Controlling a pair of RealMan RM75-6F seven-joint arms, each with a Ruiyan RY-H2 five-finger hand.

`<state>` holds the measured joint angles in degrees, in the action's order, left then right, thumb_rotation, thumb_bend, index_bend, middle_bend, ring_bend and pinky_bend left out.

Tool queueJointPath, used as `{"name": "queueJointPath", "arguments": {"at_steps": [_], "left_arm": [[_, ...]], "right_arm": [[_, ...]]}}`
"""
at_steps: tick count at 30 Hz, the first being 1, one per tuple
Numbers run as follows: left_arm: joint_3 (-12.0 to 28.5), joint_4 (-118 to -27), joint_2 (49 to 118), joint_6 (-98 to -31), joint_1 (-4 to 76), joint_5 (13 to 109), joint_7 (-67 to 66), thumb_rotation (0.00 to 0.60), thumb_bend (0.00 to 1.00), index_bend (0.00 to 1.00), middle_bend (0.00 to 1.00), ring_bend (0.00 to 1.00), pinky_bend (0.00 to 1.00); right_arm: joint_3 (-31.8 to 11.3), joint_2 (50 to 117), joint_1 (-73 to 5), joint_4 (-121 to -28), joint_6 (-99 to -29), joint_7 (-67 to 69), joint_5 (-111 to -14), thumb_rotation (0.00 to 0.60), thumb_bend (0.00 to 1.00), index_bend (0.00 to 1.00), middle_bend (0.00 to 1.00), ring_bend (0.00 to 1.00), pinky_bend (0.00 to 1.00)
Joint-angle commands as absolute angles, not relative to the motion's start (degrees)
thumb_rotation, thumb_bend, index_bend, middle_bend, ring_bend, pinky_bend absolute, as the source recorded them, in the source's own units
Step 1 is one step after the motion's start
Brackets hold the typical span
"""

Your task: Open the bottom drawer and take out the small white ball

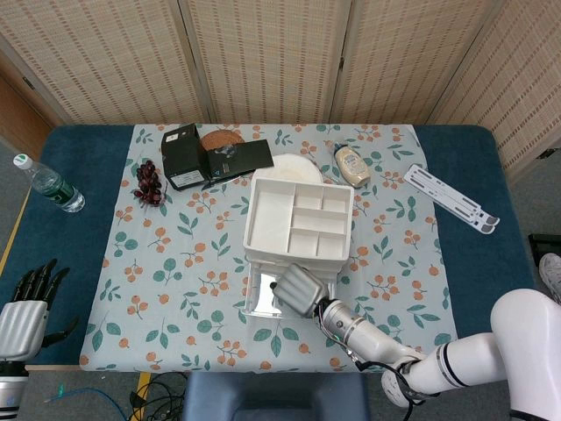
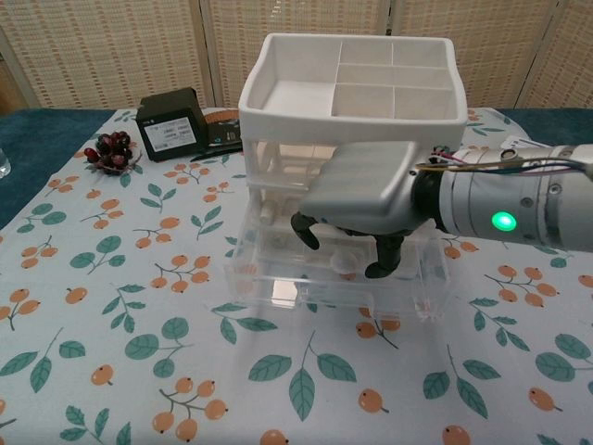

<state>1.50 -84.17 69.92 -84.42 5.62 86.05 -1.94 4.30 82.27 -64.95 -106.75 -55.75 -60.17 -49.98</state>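
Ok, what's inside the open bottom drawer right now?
The small white ball lies in the clear bottom drawer, with the right hand reaching in over it, fingers curled down beside it. Whether they touch the ball is unclear; the hand hides the drawer's middle.
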Motion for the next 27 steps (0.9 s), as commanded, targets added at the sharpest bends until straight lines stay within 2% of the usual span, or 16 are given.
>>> {"name": "queueJointPath", "arguments": {"at_steps": [1,6,27], "left_arm": [[1.5,-84.1,69.9,-84.4,5.6,86.0,-1.9,0.600,0.25,0.11,0.00,0.05,0.07],[1.5,-84.0,69.9,-84.4,5.6,86.0,-1.6,0.600,0.25,0.11,0.00,0.05,0.07],[1.4,-83.9,69.9,-84.3,5.4,86.0,-1.4,0.600,0.25,0.11,0.00,0.05,0.07]], "right_arm": [[4.3,82.6,-65.0,-106.4,-55.7,-60.3,-49.9,0.600,0.24,0.37,1.00,1.00,1.00],[4.5,83.1,-64.9,-106.0,-56.1,-60.6,-49.9,0.600,0.27,0.39,1.00,1.00,1.00],[4.8,84.3,-64.8,-104.8,-56.6,-61.7,-49.3,0.600,0.29,0.43,1.00,1.00,1.00]]}}
